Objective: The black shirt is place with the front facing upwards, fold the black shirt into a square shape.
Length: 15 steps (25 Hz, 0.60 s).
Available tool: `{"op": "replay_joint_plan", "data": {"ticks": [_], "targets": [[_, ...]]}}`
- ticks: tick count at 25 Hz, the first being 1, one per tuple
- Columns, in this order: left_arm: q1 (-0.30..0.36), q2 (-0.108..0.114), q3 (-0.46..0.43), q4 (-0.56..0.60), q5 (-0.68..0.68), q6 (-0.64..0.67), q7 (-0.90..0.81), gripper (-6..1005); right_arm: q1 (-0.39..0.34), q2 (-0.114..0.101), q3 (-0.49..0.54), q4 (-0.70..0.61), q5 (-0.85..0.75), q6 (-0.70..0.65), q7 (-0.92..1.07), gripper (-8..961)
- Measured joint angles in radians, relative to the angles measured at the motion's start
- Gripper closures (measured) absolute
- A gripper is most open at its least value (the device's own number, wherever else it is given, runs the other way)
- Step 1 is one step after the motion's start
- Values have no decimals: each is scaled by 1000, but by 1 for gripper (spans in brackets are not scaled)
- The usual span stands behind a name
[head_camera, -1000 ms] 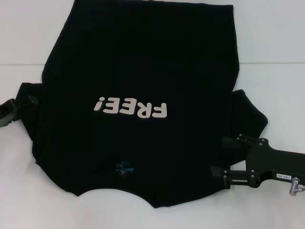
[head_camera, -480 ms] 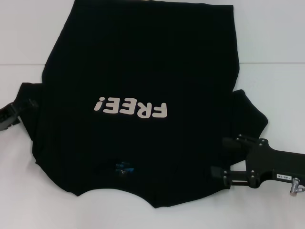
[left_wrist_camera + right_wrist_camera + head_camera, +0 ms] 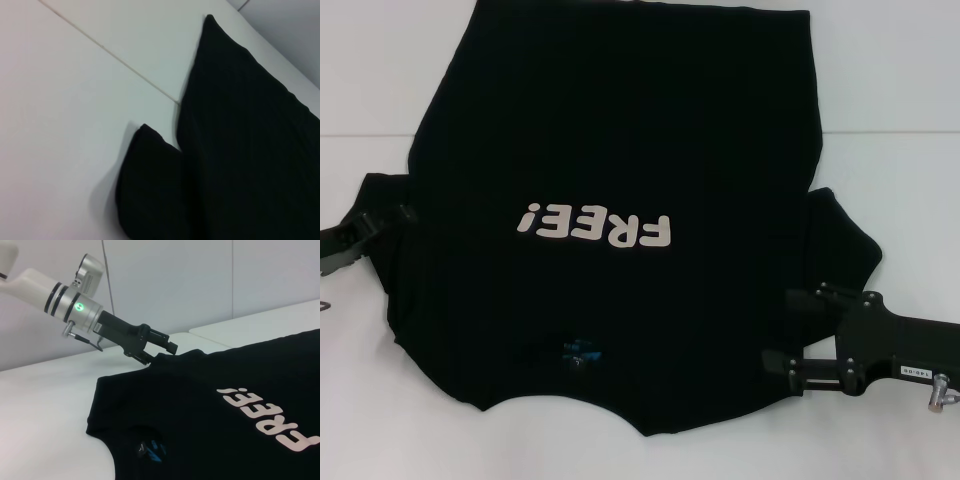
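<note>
The black shirt [image 3: 620, 130] lies spread on the white table, front up, with pale "FREE!" lettering [image 3: 595, 225] and a small blue neck label [image 3: 582, 350] near the front edge. My left gripper [image 3: 392, 218] sits at the tip of the shirt's left sleeve [image 3: 390, 250]. In the right wrist view its fingers [image 3: 167, 343] stand open at the sleeve's edge. The left wrist view shows only that sleeve [image 3: 150, 190] and the shirt's side. My right gripper [image 3: 788, 330] is open, its fingers over the shirt's edge just below the right sleeve [image 3: 840, 240].
The white table [image 3: 900, 100] has a thin seam [image 3: 890, 132] running across it behind the sleeves. The shirt's hem reaches the far edge of the head view. Bare table lies to both sides of the shirt.
My left gripper has barely moved and is still at the sleeve's tip. The right gripper and the shirt have not moved.
</note>
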Motion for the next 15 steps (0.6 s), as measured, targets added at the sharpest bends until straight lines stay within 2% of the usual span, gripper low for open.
{"op": "replay_joint_plan", "data": {"ticks": [7, 15], "targets": [[-2, -1, 35, 0, -6, -8, -7, 140, -2, 0, 2, 0, 1, -5, 0, 29], [-5, -7, 36, 0, -9, -42, -7, 459, -1, 0, 8, -1, 1, -17, 0, 29]]}}
